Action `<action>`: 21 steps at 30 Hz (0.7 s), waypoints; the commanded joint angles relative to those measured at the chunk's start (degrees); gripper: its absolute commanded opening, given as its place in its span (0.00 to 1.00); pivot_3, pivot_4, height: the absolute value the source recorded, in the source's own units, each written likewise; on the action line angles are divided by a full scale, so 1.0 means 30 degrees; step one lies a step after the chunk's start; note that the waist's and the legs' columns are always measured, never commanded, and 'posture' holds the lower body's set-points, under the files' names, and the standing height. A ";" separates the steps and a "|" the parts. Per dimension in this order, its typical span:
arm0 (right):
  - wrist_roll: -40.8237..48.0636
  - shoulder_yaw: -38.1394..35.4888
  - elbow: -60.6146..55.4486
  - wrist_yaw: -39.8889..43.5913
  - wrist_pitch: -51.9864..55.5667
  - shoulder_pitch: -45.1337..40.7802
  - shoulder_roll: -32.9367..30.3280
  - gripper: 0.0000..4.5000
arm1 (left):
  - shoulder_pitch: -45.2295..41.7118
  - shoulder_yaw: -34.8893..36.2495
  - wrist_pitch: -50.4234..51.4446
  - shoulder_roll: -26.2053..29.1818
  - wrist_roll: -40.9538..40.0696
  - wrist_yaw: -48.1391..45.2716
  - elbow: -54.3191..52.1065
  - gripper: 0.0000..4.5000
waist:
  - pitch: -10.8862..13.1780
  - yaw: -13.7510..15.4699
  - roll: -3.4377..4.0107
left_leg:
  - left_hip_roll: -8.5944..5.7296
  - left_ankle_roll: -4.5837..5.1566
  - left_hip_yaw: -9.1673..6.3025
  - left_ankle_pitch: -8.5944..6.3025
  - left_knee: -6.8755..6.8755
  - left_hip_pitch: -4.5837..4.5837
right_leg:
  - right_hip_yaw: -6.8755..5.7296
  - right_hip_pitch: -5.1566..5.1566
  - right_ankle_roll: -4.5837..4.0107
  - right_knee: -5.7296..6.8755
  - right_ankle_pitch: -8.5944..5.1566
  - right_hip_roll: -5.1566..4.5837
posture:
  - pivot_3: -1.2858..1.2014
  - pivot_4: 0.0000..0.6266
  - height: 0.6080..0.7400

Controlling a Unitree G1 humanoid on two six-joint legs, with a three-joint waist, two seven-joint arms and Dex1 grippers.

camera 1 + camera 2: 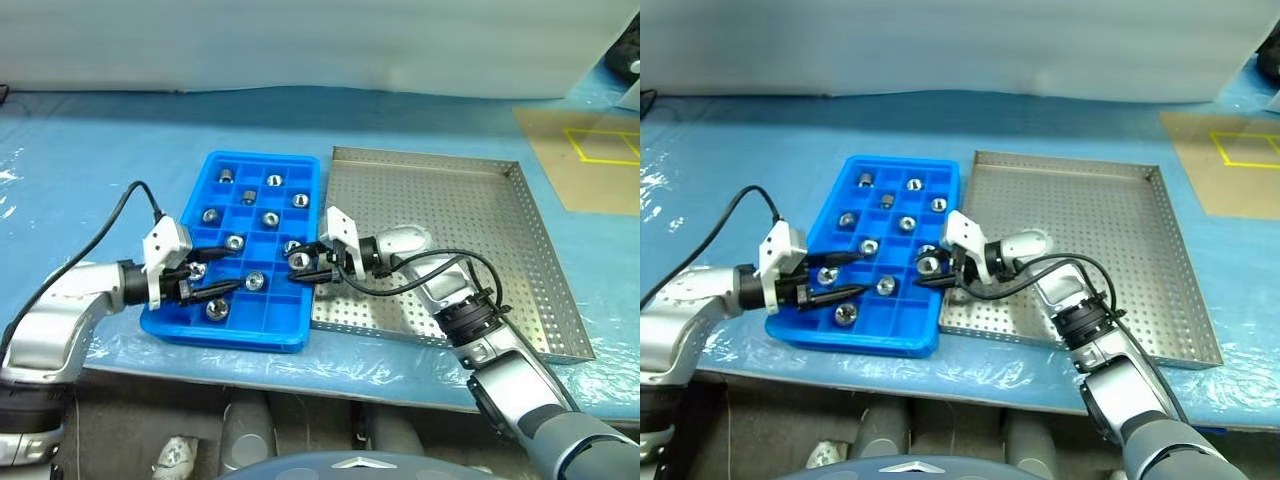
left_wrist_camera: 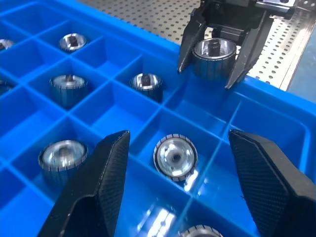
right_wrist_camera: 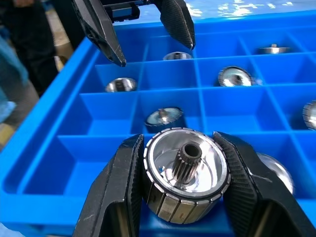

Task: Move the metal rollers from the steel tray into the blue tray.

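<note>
Left gripper [image 1: 205, 275]: fingers spread, empty, over the near-left cells of the blue tray [image 1: 180, 325]. Several metal rollers [image 2: 175, 156] sit in separate cells, one just ahead between the fingertips. Right gripper [image 1: 298, 268]: fingers pinching one roller [image 3: 186, 174] by its ribbed sides, above the blue tray's right edge. Steel tray [image 1: 500, 230] lies to the right, touching the blue tray on the table [image 1: 100, 140].

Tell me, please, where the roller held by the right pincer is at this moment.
The held roller sits clamped in the right pincer, over the blue tray's edge nearest the steel tray.
</note>
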 commanded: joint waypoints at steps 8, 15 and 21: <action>0.0308 0.1559 -0.0692 0.2547 0.0030 -0.0416 0.0808 0.40 | 0.4041 0.3420 -0.0362 0.0817 -0.1667 0.0182 -0.3208 0.74 | -0.0007 0.0544 -0.0011 | 0.0016 -0.0029 -0.0023 0.0017 -0.0059 0.0006 | -0.0013 -0.0013 -0.0013 -0.0003 -0.0013 0.0008 | 0.67 0.24 1.00; -0.0112 0.2153 -0.0175 0.3884 -0.0104 -0.0424 0.0711 0.40 | 0.4601 0.3256 -0.0269 0.0605 -0.1931 0.0984 -0.3967 0.74 | -0.0015 0.0866 -0.0022 | 0.0037 -0.0040 -0.0029 0.0023 -0.0074 0.0030 | -0.0008 -0.0010 -0.0019 0.0002 -0.0019 0.0033 | 0.68 0.24 1.00; -0.0122 0.1877 -0.0150 0.4137 -0.0171 -0.0404 0.0539 0.56 | 0.4143 0.2796 -0.0399 0.0648 -0.1889 0.1255 -0.3696 0.74 | -0.0016 0.0879 -0.0024 | 0.0053 -0.0058 -0.0029 0.0033 -0.0087 0.0041 | -0.0008 -0.0010 -0.0032 0.0005 -0.0026 0.0049 | 0.67 0.24 1.00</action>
